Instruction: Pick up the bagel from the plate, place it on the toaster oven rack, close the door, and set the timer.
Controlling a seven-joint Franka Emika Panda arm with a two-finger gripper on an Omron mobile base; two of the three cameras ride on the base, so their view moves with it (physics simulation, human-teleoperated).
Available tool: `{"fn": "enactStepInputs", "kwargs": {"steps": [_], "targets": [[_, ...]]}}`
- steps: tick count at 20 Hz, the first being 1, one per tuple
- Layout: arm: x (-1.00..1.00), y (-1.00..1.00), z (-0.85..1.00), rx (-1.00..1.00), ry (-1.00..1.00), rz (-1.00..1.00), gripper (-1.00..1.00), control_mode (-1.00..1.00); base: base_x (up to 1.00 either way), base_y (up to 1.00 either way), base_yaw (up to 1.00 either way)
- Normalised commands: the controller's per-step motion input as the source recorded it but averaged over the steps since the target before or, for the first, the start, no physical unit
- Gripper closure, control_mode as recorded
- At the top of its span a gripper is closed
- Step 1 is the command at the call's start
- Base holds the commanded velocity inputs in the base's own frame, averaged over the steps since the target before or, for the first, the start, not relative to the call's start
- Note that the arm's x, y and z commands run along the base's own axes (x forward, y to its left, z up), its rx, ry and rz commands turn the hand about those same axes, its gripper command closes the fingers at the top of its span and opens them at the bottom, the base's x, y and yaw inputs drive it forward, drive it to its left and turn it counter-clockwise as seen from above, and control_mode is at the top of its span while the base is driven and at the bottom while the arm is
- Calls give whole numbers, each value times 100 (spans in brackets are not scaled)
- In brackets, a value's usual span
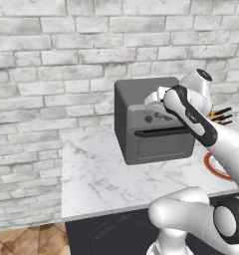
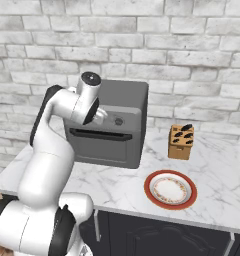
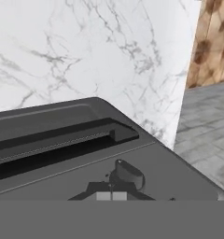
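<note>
Arm rises from base, elbow bent high, forearm reaching forward and level. Wrist turned inward. Gripper fully closed, fingertips pressed together, nothing held between them.

A white marble counter with grey veins runs along the pale brick wall, over dark cabinet fronts. A dark grey toaster oven sits on it toward the far left, close to the wall, its door shut. To the right of the oven, near the front edge, lies a round white plate with a red rim. Farther back, beside the wall, stands a wooden knife block with dark handles
</note>
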Motion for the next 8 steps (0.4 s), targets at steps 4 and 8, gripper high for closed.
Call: {"fn": "enactStepInputs", "kwargs": {"steps": [4,8], "targets": [[-2,-1,12,-4,0,0,100,-100,0,0,0],[-1,-13,15,-3,0,0,100,-100,0,0,0]]}}
